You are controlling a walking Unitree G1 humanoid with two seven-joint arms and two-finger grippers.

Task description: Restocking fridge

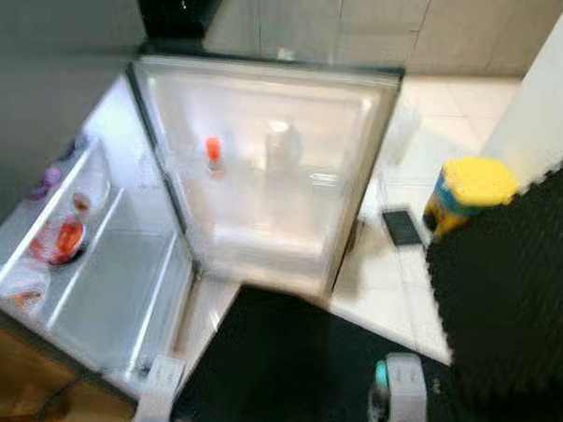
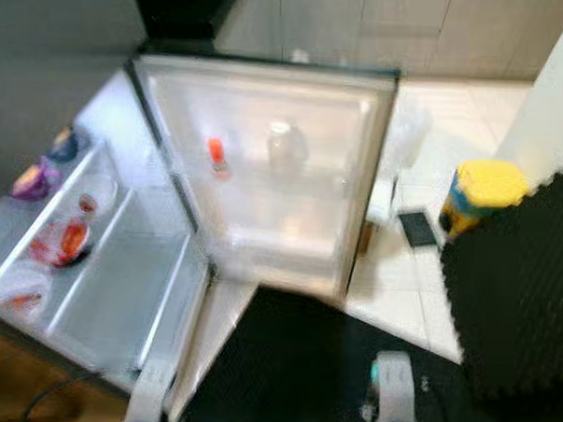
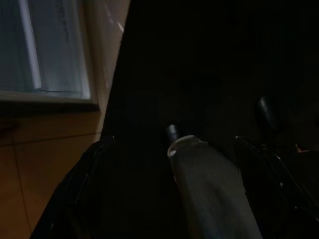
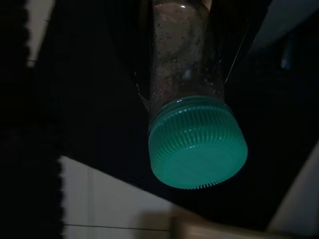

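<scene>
The fridge stands open ahead. Its lit shelves (image 1: 120,279) on the left hold a red-filled bowl (image 1: 61,239), a small cup (image 1: 81,202) and a purple item (image 2: 35,177). The inner side of the door (image 1: 274,164) carries an orange-capped bottle (image 1: 212,152) and a pale jar (image 1: 280,145). My right gripper (image 4: 187,45) is shut on a clear bottle with a teal cap (image 4: 197,147), low at the frame's bottom beside my right arm (image 1: 405,389). In the dark left wrist view, a pale bottle-like thing (image 3: 209,189) with a dark tip lies in front of the left gripper.
A black mat (image 1: 284,361) lies on the tiled floor under me. On the right a black foam block (image 1: 511,296) rises close by. Behind it stand a yellow-lidded tub (image 1: 469,191) and a flat dark device (image 1: 402,226) on the tiles.
</scene>
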